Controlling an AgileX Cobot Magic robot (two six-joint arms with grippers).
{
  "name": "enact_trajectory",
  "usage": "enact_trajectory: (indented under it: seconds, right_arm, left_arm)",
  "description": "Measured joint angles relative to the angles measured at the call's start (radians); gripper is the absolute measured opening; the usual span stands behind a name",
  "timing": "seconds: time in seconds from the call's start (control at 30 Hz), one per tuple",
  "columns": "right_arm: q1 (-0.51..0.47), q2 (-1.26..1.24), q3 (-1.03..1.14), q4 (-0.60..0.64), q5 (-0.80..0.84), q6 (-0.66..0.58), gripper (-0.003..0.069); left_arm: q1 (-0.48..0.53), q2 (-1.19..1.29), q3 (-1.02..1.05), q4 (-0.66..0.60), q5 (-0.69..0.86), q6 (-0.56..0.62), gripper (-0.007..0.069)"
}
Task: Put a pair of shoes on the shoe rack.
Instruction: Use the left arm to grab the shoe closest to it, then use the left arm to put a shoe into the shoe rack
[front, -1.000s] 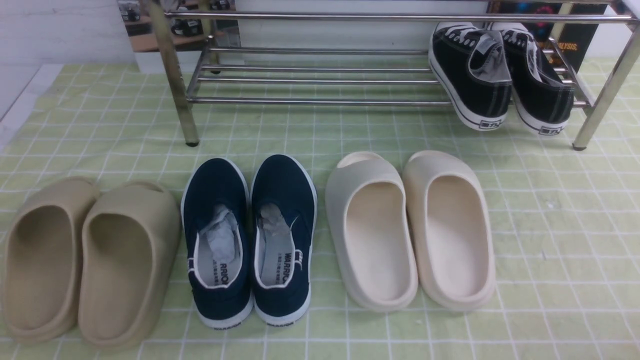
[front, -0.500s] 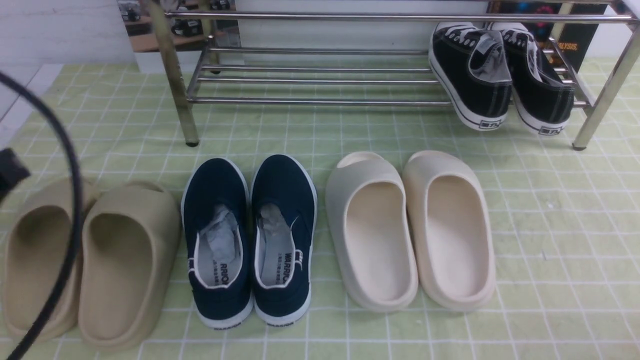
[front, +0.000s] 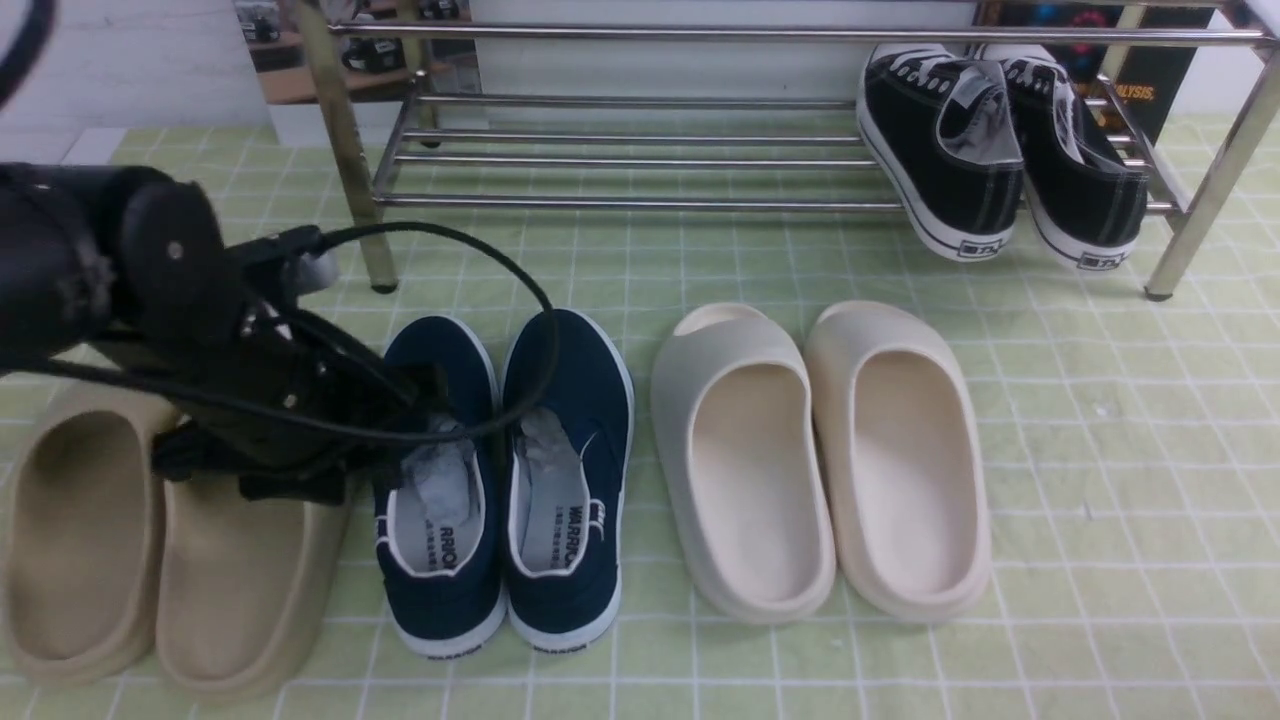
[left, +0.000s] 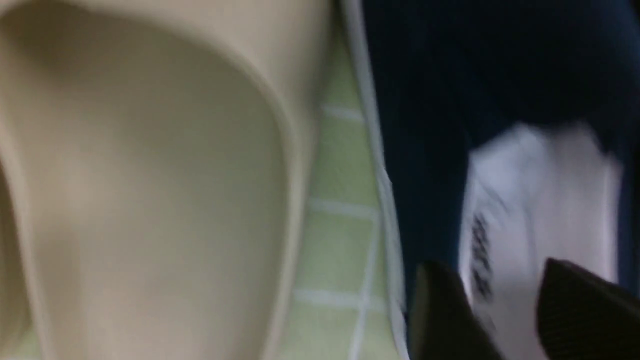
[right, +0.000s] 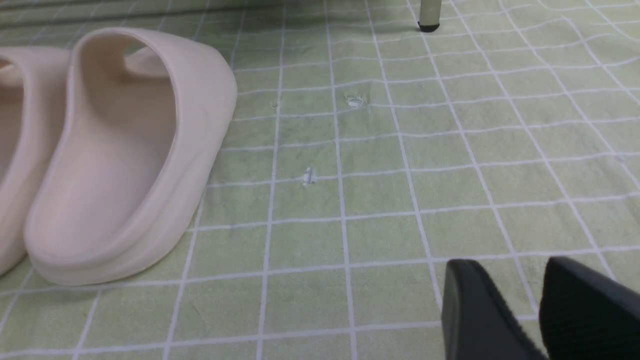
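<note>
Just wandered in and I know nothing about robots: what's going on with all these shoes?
A two-armed robot is meant to put the pair of navy shoes onto the chrome shoe rack, where black sneakers already sit. Both are on the green cloth. The left gripper hangs open over the left navy shoe, gripping nothing. The right gripper hovers open beside the cream slides.

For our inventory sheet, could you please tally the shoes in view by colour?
Navy slip-on sneakers: 2
Black lace-up sneakers: 2
Tan slides: 2
Cream slides: 2
Total: 8
</note>
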Motion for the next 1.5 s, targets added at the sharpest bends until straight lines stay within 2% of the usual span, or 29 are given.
enact_trajectory:
  seconds: [0.07,0.13,0.2,0.23,0.27,0.3,0.33,0.4,0.53,0.7,0.87,1.13,1.27,1.37,1.5]
  right_arm:
    - [0.0,0.0,0.0,0.0,0.0,0.0,0.0239]
    - [0.0,0.0,0.0,0.0,0.0,0.0,0.0239]
    - [0.0,0.0,0.0,0.0,0.0,0.0,0.0239]
    - [0.0,0.0,0.0,0.0,0.0,0.0,0.0239]
    - [0.0,0.0,0.0,0.0,0.0,0.0,0.0239]
    - [0.0,0.0,0.0,0.0,0.0,0.0,0.0239]
    - [0.0,0.0,0.0,0.0,0.0,0.0,0.0239]
    - [0.0,0.0,0.0,0.0,0.0,0.0,0.0239]
    - [0.0,0.0,0.0,0.0,0.0,0.0,0.0239]
    - [0.0,0.0,0.0,0.0,0.0,0.0,0.0239]
    - [0.0,0.0,0.0,0.0,0.0,0.0,0.0239]
    - [0.0,0.0,0.0,0.0,0.0,0.0,0.0239]
    - [0.0,0.0,0.0,0.0,0.0,0.0,0.0239]
    - [0.0,0.0,0.0,0.0,0.0,0.0,0.0239]
    - [0.0,0.0,0.0,0.0,0.0,0.0,0.0239]
  left_arm:
    - [-0.002,0.071,-0.005,0.01,-0.038,-0.013,0.0377]
    - [-0.003,0.114,-0.005,0.01,-0.06,-0.015,0.0366]
    - [-0.003,0.174,-0.005,0.01,-0.088,-0.018,0.0259]
    - [-0.003,0.18,-0.007,0.007,-0.09,-0.022,0.0176]
    - [-0.003,0.18,-0.008,0.007,-0.09,-0.021,0.0176]
    - [-0.003,0.176,-0.009,0.015,-0.088,-0.025,0.0049]
    - [-0.002,0.169,-0.011,0.019,-0.085,-0.026,0.0012]
    - [-0.002,0.162,-0.017,0.022,-0.077,-0.028,0.0006]
    - [-0.002,0.091,-0.099,0.028,0.043,-0.015,0.0008]
    - [-0.003,0.09,-0.338,0.022,0.202,0.047,0.0008]
    - [-0.003,0.282,-0.643,0.021,0.324,0.087,0.0008]
    - [-0.003,0.7,-1.27,0.01,0.525,0.088,0.0008]
    - [-0.003,0.865,-1.57,0.029,0.536,0.067,0.0008]
    - [-0.003,0.928,-1.675,0.037,0.536,0.042,0.0008]
    - [-0.003,0.959,-1.692,0.041,0.507,0.057,0.0025]
